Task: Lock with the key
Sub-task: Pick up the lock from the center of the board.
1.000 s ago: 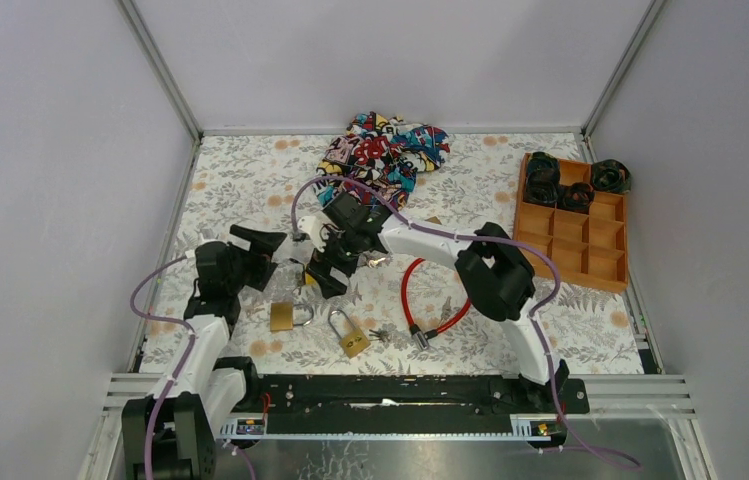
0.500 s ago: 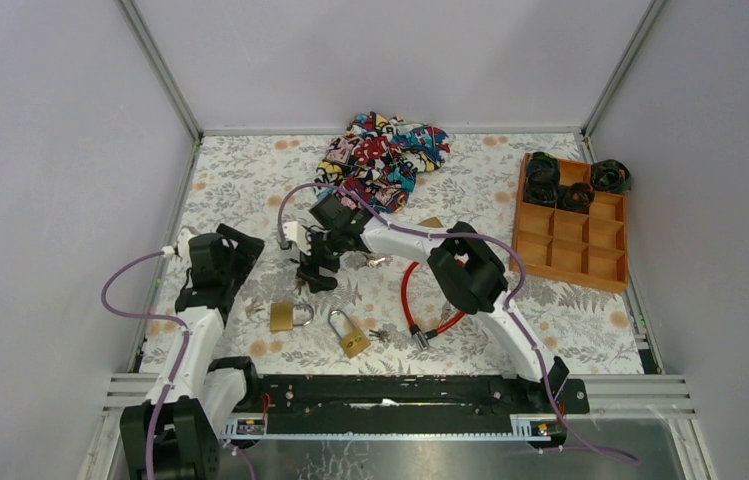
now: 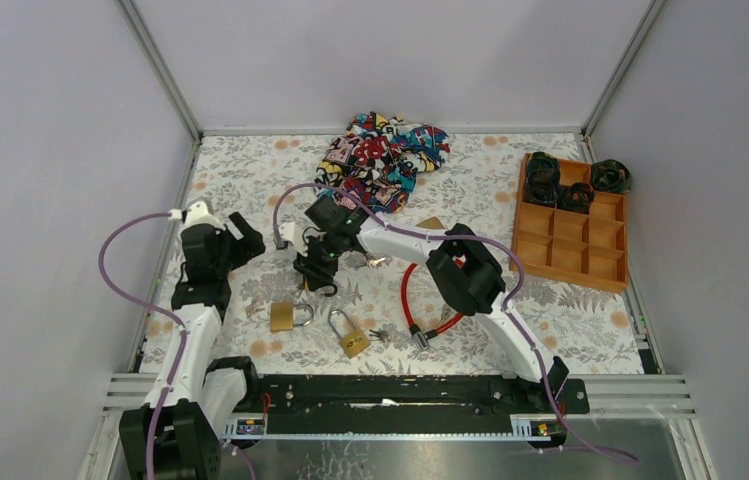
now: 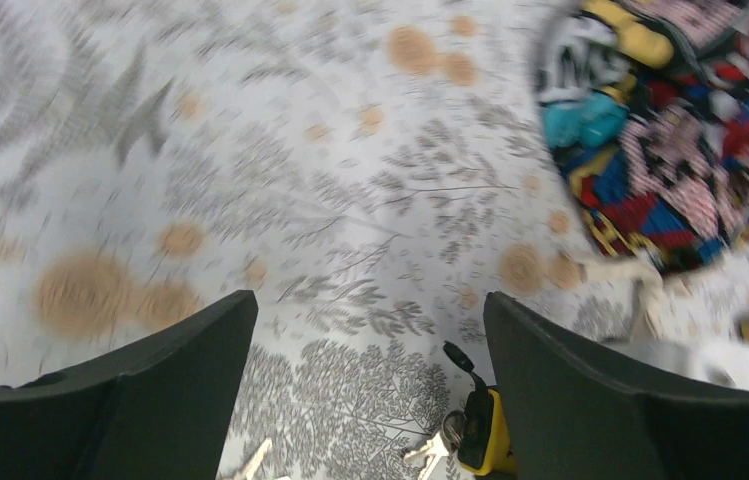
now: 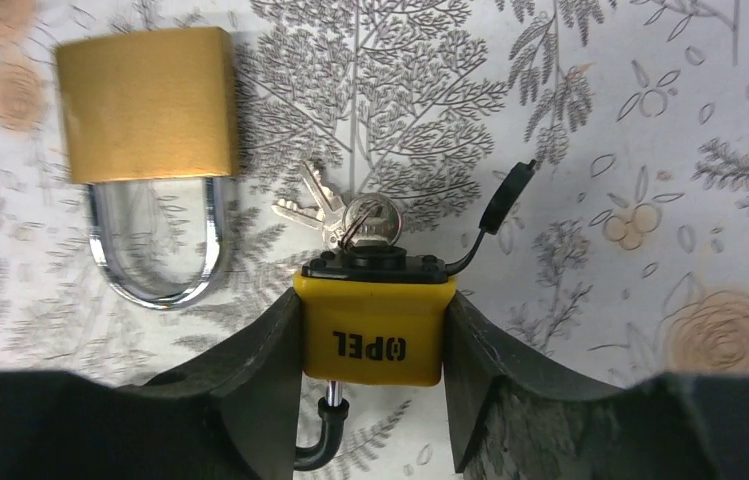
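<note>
My right gripper [image 5: 372, 335] is shut on a yellow padlock [image 5: 372, 322] marked OPEL, with one finger on each side of its body. A key [image 5: 368, 222] sits in the keyhole with more keys on its ring, and a black dust cap hangs beside it. The black shackle [image 5: 322, 438] sticks out towards the wrist. In the top view the right gripper [image 3: 315, 270] is low over the mat. My left gripper [image 3: 240, 238] is open and empty, up and to the left. Its view shows the padlock [image 4: 480, 440] at the lower edge.
A brass padlock [image 5: 147, 105] lies next to the yellow one. In the top view it [image 3: 285, 316] has a second brass padlock [image 3: 350, 335] beside it, with a red cable lock [image 3: 420, 300] to the right. A patterned cloth [image 3: 382, 155] lies at the back. An orange tray [image 3: 605, 265] stands right.
My left gripper has drawn back to the left and up, away from the padlock. My right gripper has shifted a little left, and has now shut on the yellow padlock.
</note>
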Robot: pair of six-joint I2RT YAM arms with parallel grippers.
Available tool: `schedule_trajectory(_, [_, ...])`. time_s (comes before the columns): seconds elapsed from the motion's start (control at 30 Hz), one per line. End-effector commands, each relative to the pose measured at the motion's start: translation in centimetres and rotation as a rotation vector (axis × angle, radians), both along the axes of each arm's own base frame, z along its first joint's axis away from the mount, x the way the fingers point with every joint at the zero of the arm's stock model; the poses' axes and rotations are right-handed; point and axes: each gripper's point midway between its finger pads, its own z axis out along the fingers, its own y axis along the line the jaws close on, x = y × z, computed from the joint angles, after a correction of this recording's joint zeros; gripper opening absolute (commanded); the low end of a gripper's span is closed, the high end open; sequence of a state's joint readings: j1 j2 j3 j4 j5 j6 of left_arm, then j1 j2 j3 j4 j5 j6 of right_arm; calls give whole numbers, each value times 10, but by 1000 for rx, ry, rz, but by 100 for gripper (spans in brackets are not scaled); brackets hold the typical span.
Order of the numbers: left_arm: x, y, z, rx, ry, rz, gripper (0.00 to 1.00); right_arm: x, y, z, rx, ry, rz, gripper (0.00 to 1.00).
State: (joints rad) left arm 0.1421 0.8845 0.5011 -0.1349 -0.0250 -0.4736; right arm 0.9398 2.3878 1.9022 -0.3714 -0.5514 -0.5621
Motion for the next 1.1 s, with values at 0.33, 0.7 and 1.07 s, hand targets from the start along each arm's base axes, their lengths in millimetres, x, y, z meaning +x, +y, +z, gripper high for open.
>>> schedule_trajectory(0.33, [-71,-150,117,781,-761,-1506,74,-16,-55,199,205,483,-245,0])
schedule_trajectory(0.7, [-91,-198,135,1230,-1112,-1730,95,-63,-88,261,290,488,-301,0])
schedule_trajectory(1.07, [-103,-234,176,1166,-1300,-1710,78,-84,-89,271,288,468,-277,0])
